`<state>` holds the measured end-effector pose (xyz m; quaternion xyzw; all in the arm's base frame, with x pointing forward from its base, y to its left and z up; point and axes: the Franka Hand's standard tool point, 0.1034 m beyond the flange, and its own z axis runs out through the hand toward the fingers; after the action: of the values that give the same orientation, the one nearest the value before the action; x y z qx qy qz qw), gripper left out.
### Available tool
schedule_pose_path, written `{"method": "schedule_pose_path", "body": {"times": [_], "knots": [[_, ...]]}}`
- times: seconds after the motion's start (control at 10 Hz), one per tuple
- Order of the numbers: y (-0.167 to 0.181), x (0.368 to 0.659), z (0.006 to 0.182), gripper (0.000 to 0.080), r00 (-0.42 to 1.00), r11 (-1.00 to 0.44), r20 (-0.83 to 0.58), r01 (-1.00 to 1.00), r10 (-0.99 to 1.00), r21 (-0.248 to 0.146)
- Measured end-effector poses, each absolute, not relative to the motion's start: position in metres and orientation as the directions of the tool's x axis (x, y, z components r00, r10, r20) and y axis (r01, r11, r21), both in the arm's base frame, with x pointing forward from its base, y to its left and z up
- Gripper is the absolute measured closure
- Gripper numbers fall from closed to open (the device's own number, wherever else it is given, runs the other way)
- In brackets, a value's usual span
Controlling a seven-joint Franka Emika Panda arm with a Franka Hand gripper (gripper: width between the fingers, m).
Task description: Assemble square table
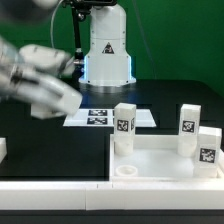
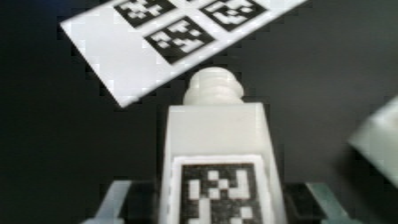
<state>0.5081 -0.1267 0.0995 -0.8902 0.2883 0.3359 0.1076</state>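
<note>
1 leg [image 2: 215, 150] held in end effector [image 2: 214, 205] above marker board [image 2: 169, 45] edge.

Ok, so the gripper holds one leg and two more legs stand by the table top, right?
No: three legs stand by the table top, not two, as the exterior view shows. The gripper does hold one leg.

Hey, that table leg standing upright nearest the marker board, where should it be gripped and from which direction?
Take the table leg by its upper half, coming straight down from above, with the fingers closing on two opposite flat sides. It stands upright with a square, flat-faced body and its top is free. The white bar runs close by its base, so a low sideways approach looks cramped.
</note>
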Motion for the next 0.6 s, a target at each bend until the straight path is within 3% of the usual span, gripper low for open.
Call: {"method": "schedule_pose_path", "body": {"times": [0.1, 0.4, 0.6], "knots": [[-0.127, 0.5, 0.09, 0.052, 0.619, -0.804, -0.634, -0.595, -0.464, 0.007], [-0.115, 0.533, 0.091, 0.0518, 0.734, -0.814, -0.434, -0.581, -0.522, -0.005], [-0.081, 0.578, 0.12, 0.0518, 0.792, -0.828, -0.31, -0.56, -0.526, -0.026]]}}
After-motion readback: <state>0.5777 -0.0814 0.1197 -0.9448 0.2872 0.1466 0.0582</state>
